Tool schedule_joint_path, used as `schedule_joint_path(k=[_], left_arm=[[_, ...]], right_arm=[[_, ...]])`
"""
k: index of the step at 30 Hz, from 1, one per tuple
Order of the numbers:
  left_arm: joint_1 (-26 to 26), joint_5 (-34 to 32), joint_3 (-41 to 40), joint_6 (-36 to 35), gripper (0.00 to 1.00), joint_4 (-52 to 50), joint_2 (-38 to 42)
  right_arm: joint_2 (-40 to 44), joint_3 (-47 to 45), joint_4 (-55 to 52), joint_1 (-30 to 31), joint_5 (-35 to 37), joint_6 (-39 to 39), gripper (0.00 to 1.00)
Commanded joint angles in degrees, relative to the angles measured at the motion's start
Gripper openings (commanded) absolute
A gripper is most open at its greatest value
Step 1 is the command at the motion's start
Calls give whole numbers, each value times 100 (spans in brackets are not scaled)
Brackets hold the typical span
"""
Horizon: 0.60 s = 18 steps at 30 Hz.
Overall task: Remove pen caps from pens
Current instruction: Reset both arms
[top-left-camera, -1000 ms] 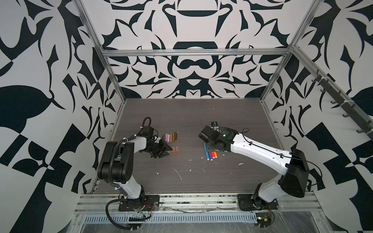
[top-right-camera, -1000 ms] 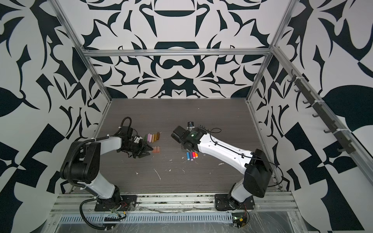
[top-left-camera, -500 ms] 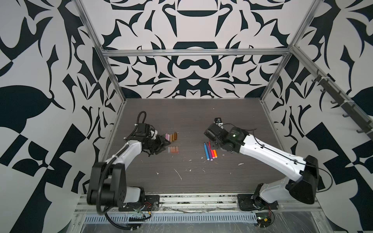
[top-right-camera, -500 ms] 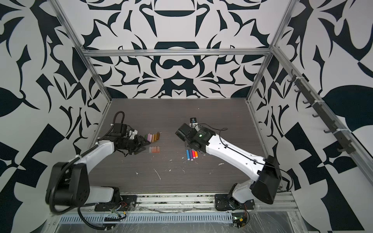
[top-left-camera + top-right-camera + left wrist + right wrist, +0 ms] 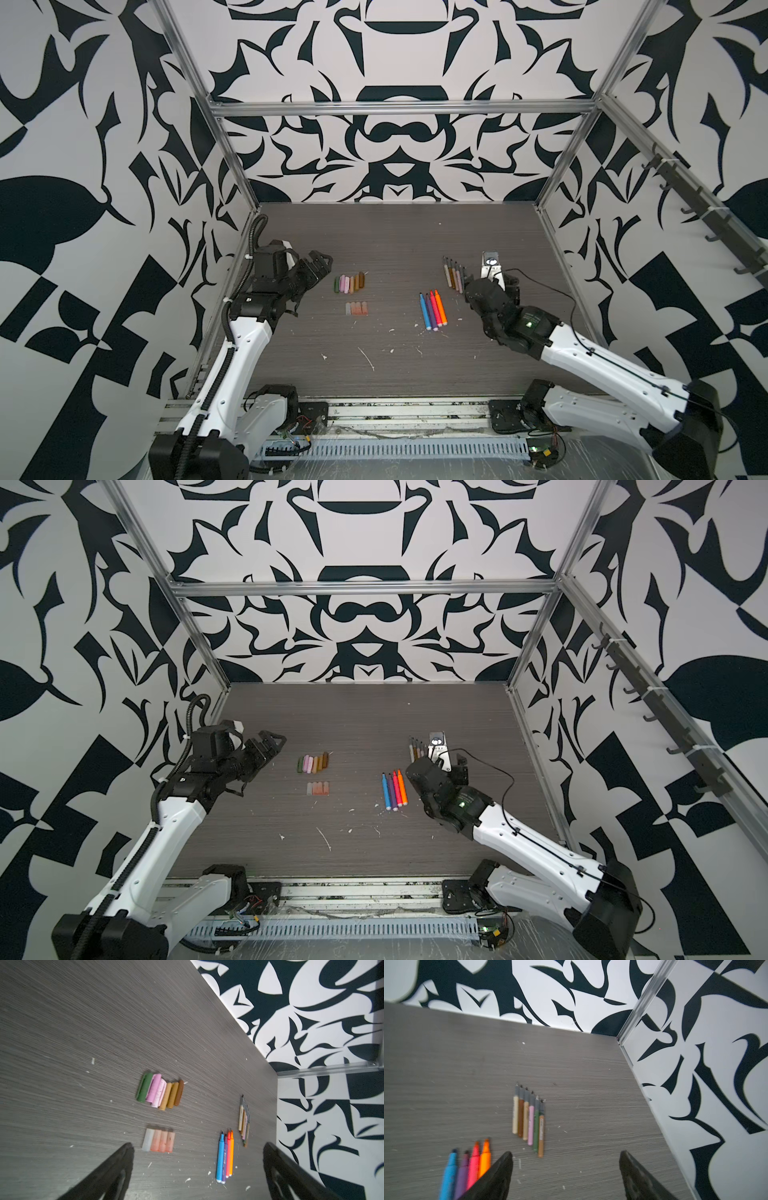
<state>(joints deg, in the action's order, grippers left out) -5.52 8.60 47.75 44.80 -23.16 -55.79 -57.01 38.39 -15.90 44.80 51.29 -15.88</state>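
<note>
Two short rows of pen caps lie left of centre in both top views: coloured caps [image 5: 350, 283] in olive, pink, tan and brown, and translucent pinkish caps [image 5: 356, 308] nearer the front. The pens lie uncapped on the right: bright thick pens [image 5: 432, 309] and, behind them, thin muted pens [image 5: 454, 275]. My left gripper [image 5: 320, 266] hovers left of the caps, open and empty, and the wrist view shows its jaws spread wide [image 5: 198, 1146]. My right gripper [image 5: 565, 1155] is open and empty just right of the thin pens [image 5: 529, 1118].
White flecks of debris [image 5: 368, 359] are scattered over the dark wood-grain table [image 5: 395, 232] toward the front. Patterned walls with aluminium posts [image 5: 559, 166] close in three sides. The arm bases sit on the front rail [image 5: 395, 415].
Both grippers have opened wide. The left arm has pulled back leftward from the cap rows. The right arm has swung right, away from the bright pens toward the thin ones.
</note>
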Motion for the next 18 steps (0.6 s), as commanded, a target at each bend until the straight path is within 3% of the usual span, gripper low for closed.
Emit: schedule_joint_path(k=[1, 6, 9, 12, 15, 18], left_arm=[[25, -1443, -445, 62, 99, 502, 248], [25, -3191, -1786, 143, 99, 2016, 742], [24, -3935, -2323, -441, 99, 2770, 897], [24, -4374, -2323, -1377, 99, 2992, 833], [23, -4361, -2284, -2291, 99, 3076, 609], [24, -4501, -2446, -2521, 99, 3172, 369]], right_arm=[[158, -363, 1826, -284, 189, 1819, 85], [305, -765, 2089, -847, -300, 2042, 87], [456, -1148, 2405, -1170, -565, 1939, 87], [586, -1453, 2570, -1460, -843, 1772, 87], [743, -1681, 2680, -1701, -1070, 1641, 86], [885, -1865, 2755, -1906, -1196, 1471, 86]])
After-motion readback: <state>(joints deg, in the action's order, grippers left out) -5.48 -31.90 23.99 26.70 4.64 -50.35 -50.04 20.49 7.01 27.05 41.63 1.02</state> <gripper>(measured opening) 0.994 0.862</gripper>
